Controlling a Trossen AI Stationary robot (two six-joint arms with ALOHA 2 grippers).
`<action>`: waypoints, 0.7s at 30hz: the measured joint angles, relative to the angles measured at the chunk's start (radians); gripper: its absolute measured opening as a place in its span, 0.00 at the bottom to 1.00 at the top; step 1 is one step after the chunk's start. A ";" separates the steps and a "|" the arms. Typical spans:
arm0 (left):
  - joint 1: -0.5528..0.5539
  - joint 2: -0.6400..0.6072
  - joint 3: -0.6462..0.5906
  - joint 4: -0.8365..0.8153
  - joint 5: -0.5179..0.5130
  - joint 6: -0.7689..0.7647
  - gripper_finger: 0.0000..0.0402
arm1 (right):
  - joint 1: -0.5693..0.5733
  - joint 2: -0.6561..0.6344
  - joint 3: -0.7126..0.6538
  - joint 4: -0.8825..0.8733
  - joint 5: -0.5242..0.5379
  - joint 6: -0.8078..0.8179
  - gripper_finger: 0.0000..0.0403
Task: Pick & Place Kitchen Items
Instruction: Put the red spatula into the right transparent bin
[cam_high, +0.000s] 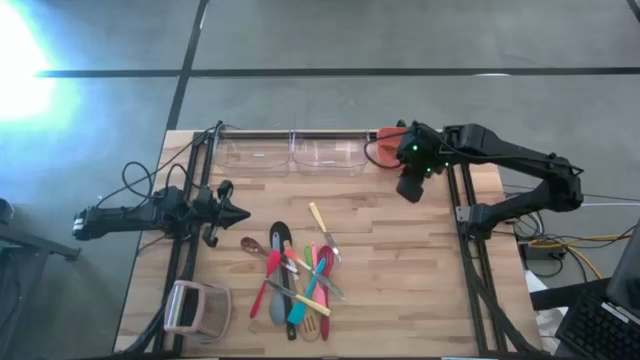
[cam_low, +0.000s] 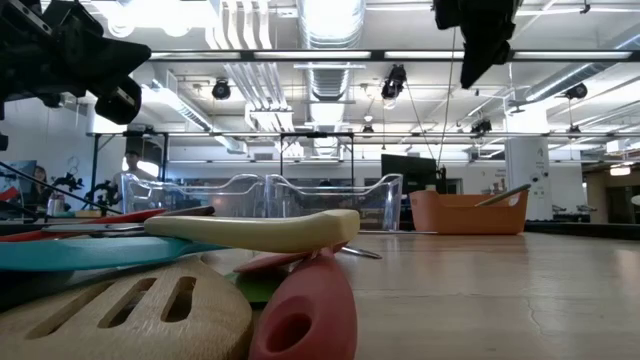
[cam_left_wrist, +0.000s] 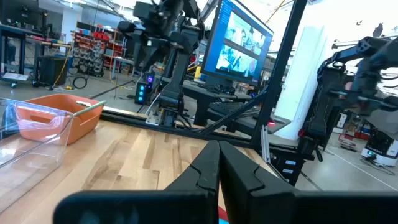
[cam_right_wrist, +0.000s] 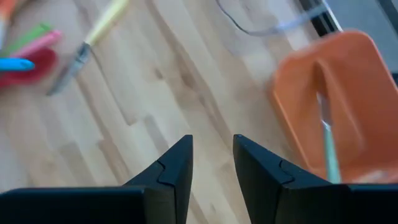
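Note:
The utensils lie in a loose pile on the near middle of the table, red, pink, teal, green, black and wood; they fill the foreground of the low view. A yellow-handled one lies just beyond the pile. One slim utensil rests inside the orange bin, its handle leaning on the rim. My right gripper hovers high beside that bin, fingers pointing down, open and holding nothing. My left gripper waits left of the pile, shut and holding nothing.
Two clear bins stand along the far edge, left of the orange bin. A boxy pinkish-white handled object sits at the near left corner. Bare wood lies between the pile and the bins and on the table's right half.

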 joint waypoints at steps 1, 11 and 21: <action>0.000 0.000 0.000 0.000 0.000 0.000 0.03 | 0.020 0.000 0.000 0.014 0.000 0.013 0.25; 0.000 0.000 0.000 0.000 0.000 -0.001 0.03 | 0.226 0.000 0.000 0.182 0.001 0.101 0.21; 0.000 0.000 0.001 0.000 0.000 -0.032 0.03 | 0.408 0.004 -0.003 0.380 0.008 0.119 0.17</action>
